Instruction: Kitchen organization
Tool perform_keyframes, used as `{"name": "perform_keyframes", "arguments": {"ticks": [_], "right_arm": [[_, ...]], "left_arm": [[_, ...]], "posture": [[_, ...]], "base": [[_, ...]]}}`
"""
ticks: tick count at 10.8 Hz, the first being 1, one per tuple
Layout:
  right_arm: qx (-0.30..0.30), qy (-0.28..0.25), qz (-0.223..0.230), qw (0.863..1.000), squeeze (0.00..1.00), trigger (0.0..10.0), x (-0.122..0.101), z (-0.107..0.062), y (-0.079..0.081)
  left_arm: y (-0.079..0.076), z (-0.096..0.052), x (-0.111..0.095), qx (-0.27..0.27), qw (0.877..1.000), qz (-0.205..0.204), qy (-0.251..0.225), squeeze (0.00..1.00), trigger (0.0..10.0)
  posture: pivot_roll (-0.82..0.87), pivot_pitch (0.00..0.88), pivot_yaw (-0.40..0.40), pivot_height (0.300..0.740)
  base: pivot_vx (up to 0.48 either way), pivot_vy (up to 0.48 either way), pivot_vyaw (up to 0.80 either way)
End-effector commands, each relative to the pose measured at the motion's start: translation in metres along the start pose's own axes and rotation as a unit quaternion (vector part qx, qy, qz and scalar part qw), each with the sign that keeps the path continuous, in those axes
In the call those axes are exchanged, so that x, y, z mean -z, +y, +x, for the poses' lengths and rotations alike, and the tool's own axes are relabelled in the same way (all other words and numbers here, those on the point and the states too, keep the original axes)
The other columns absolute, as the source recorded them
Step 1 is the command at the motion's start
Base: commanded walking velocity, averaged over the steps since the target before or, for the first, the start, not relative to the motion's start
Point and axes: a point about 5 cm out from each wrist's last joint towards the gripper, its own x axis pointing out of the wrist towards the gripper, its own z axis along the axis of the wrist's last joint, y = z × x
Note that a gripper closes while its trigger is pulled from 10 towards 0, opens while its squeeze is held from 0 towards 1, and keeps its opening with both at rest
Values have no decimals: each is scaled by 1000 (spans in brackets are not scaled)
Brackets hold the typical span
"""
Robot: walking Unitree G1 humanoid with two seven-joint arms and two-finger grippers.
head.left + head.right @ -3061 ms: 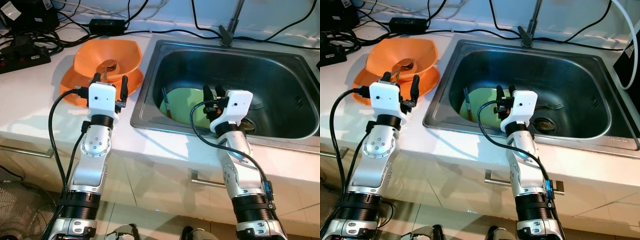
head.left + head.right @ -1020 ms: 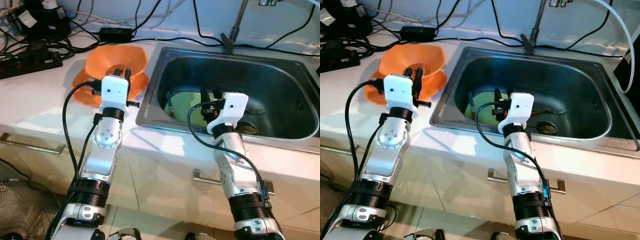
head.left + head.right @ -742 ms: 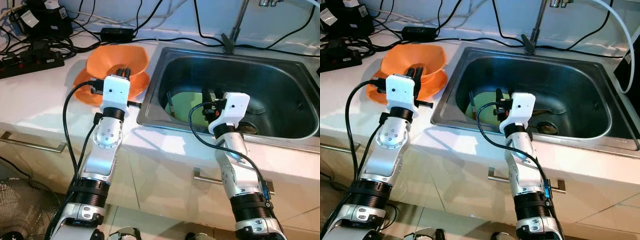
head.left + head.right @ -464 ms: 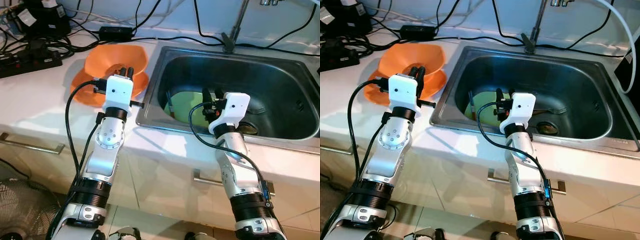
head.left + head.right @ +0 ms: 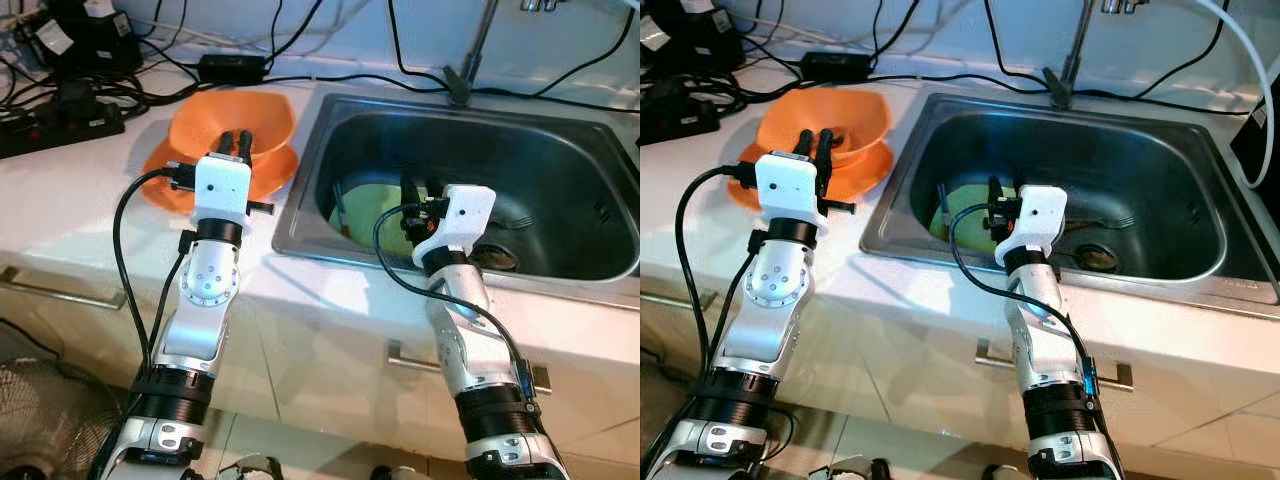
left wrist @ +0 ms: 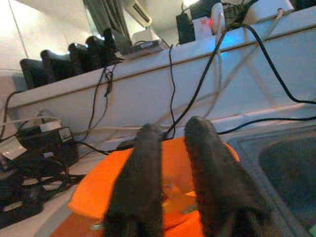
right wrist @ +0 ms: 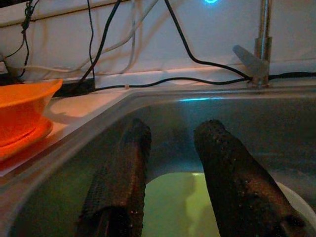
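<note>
The left claw (image 5: 236,140), fingers a little apart and empty, points into the orange bowl (image 5: 232,118) at upper left on the bench (image 5: 60,200); it should probably drop straight for the spoon (image 6: 174,198) inside, while the right claw (image 5: 418,190), likewise spread, hangs over the green plate (image 5: 372,212) in the sink (image 5: 560,140).

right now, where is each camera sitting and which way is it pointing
Left eye view: on the head, looking down at the counter; both silver arms show, left gripper over the orange bowl.
Right eye view: same head, same scene, with the sink.
Left wrist view: along its black fingers toward the orange bowl.
Right wrist view: along the right gripper into the sink, green plate below.
Shared: both wrist views catch the orange bowl.
</note>
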Motion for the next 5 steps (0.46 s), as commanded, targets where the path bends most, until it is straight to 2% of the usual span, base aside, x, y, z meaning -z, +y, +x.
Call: {"name": "perform_keyframes", "arguments": {"ticks": [1, 3, 5], "right_arm": [[3, 1, 1, 1000, 0, 10000, 0, 1, -3], [3, 2, 0, 1000, 0, 10000, 0, 1, -3], [4, 4, -2, 1000, 0, 10000, 1, 0, -4]], "left_arm": [[3, -2, -2, -7, 1000, 2, -6, 1000, 10000], [1, -6, 2, -1, 1000, 4, 5, 1000, 10000], [5, -10, 9, -9, 1000, 11, 19, 1000, 10000]], "posture": [[29, 15, 9, 740], [28, 41, 4, 740], [29, 52, 0, 740]], "base": [[0, 0, 0], [0, 0, 0], [0, 0, 0]]}}
